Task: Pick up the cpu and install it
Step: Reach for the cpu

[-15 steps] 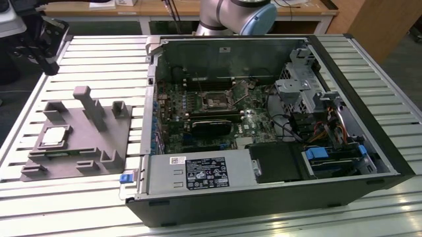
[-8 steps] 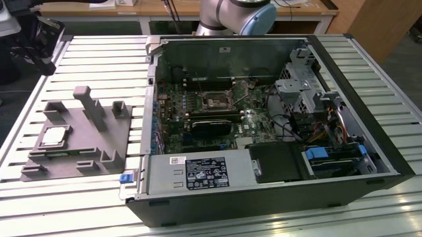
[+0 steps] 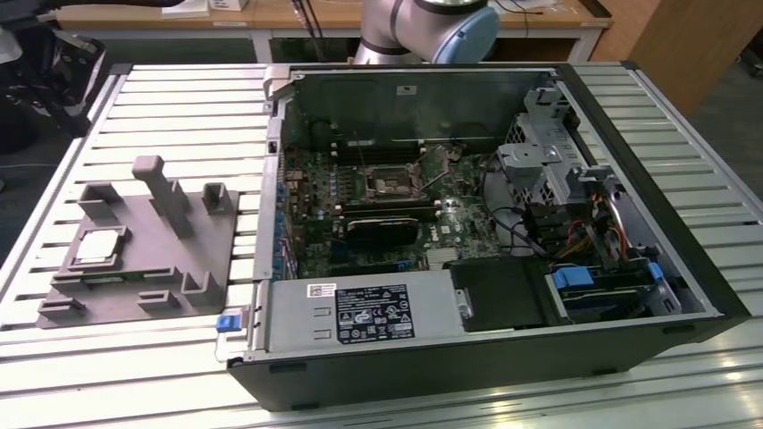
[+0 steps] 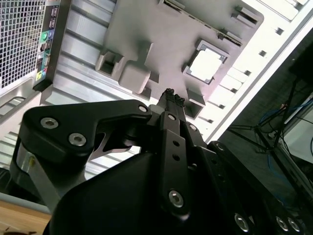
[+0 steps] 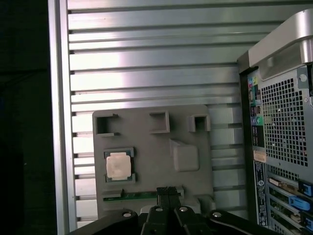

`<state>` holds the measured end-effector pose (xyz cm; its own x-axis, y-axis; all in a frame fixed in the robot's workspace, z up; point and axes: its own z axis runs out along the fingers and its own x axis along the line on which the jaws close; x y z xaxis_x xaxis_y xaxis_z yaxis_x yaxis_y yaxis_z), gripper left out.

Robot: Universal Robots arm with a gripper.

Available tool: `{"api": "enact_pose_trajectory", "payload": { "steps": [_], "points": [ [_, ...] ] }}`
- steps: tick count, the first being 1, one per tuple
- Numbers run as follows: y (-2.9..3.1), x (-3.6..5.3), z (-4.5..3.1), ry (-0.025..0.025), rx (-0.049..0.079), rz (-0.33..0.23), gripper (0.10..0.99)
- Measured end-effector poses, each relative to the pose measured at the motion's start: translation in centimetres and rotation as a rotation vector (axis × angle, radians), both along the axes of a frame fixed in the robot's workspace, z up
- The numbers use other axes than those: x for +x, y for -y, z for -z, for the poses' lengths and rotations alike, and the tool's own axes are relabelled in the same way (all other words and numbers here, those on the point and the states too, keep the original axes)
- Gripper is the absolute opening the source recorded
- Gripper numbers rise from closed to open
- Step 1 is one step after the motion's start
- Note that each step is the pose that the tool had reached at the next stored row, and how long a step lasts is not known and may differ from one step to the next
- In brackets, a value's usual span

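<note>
The cpu (image 3: 98, 246), a small square chip with a pale metal top, lies in a square recess of the grey plastic fixture (image 3: 143, 268) on the exterior view's left. Both wrist views look down on it: the cpu (image 5: 118, 165) (image 4: 205, 63) rests flat in the fixture (image 5: 146, 137) (image 4: 161, 34). My gripper (image 5: 167, 192) (image 4: 171, 96) hangs well above the fixture, off to the side of the cpu and apart from it. Its two black fingertips are pressed together with nothing between them. The dark square socket (image 3: 391, 185) sits on the motherboard inside the open computer case (image 3: 703, 295).
The case stands on a slatted aluminium table (image 3: 191, 98), and its rear panel (image 5: 283, 132) is next to the fixture. A green memory stick (image 5: 137, 196) lies in a fixture slot near the fingertips. Raised posts (image 3: 161, 192) stand on the fixture. The arm's base (image 3: 430, 27) is behind the case.
</note>
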<state>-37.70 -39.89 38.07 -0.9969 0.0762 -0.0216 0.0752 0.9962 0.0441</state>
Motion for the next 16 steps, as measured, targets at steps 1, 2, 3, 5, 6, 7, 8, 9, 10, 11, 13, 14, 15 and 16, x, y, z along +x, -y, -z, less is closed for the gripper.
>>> {"api": "enact_pose_trajectory", "payload": {
  "steps": [1, 2, 3, 5, 6, 7, 8, 9, 10, 11, 13, 14, 15, 16],
  "points": [
    [0.0, -0.16, 0.01, 0.0, 0.0, 0.0, 0.106],
    [0.0, -0.34, 0.02, 0.0, 0.0, 0.0, 0.106],
    [0.0, -0.56, 0.04, 0.0, 0.0, 0.0, 0.106],
    [0.0, -1.04, 0.08, 0.0001, 0.0, 0.0, 0.106],
    [0.0, -1.31, 0.09, 0.0001, 0.0, 0.0, 0.106],
    [0.0, -1.61, 0.11, 0.0001, 0.0, 0.0, 0.106],
    [0.0, -1.94, 0.12, 0.0001, 0.0, 0.0, 0.106],
    [0.0, -2.3, 0.13, 0.0, 0.0, 0.0, 0.106],
    [0.0, -2.71, 0.15, 0.0001, 0.0, 0.0, 0.106],
    [0.0, -3.13, 0.17, 0.0002, 0.0, 0.0, 0.106],
    [0.0, -4.03, 0.19, 0.0001, 0.0, 0.0, 0.106],
    [0.0, -4.42, 0.2, 0.0001, 0.0, 0.0, 0.106],
    [0.0, -4.76, 0.21, 0.0001, 0.0, 0.0, 0.106],
    [0.0, -5.07, 0.23, 0.0001, 0.0, 0.0, 0.106]
  ]
}}
